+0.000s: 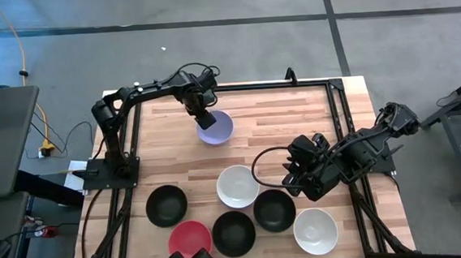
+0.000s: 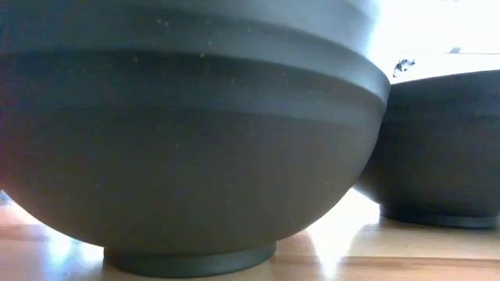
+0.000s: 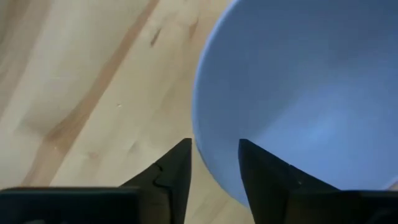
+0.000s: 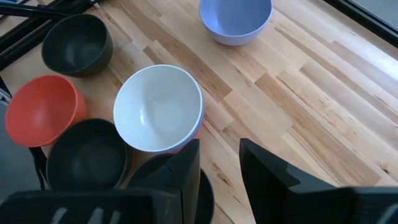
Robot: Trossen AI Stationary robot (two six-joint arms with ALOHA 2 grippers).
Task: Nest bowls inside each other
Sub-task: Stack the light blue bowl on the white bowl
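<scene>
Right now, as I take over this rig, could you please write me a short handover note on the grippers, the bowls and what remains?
Left gripper: at the lavender bowl on the far side of the table, fingers astride its rim, not visibly clamped.
Right gripper: idle and open, above the near right of the table beside the bowl cluster.
Bowls: near side holds a white bowl, seemingly sitting in two coloured ones, three black bowls, a red bowl and a second white bowl.
Done: those two nestings.
Left: stack everything else.
</scene>
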